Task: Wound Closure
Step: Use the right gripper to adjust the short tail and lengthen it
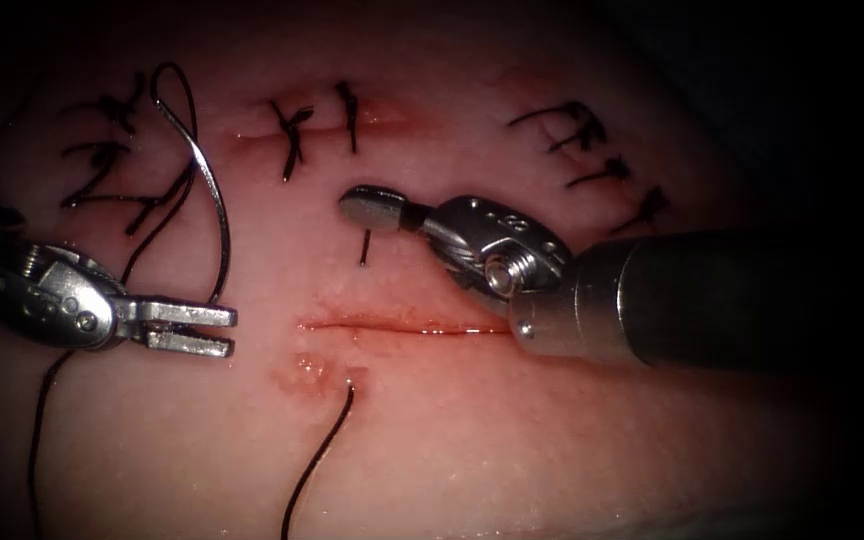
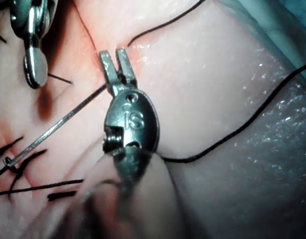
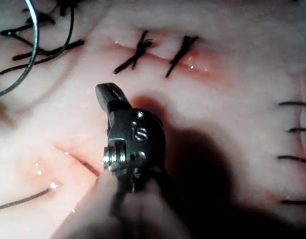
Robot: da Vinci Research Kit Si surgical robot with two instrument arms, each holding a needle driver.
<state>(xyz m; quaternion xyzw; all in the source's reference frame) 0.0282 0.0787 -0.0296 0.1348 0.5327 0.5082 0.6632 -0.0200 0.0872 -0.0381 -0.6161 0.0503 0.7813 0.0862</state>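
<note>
The open cut (image 1: 402, 325) runs across the tissue (image 1: 552, 450). My left tool (image 1: 214, 329) lies left of the cut, its jaws slightly apart. The curved needle (image 1: 220, 220) lies outside the tissue, arching up from the upper jaw; I see no grip on it. The same needle (image 2: 58, 122) meets the left tool (image 2: 114, 56) at the base of its jaws. My right tool (image 1: 372, 208) hovers just above the cut's left part, shut on a short thread end. Thread (image 1: 317, 460) leaves the tissue below the cut. The short thread end (image 1: 364, 248) sticks out above it.
Finished stitches (image 1: 292, 135) close an older cut at the back, with more dark knots at far left (image 1: 112, 170) and far right (image 1: 592, 150). Red fluid (image 1: 307, 372) wets the tissue near the thread's exit. Another thread strand (image 1: 40, 420) trails down under the left tool.
</note>
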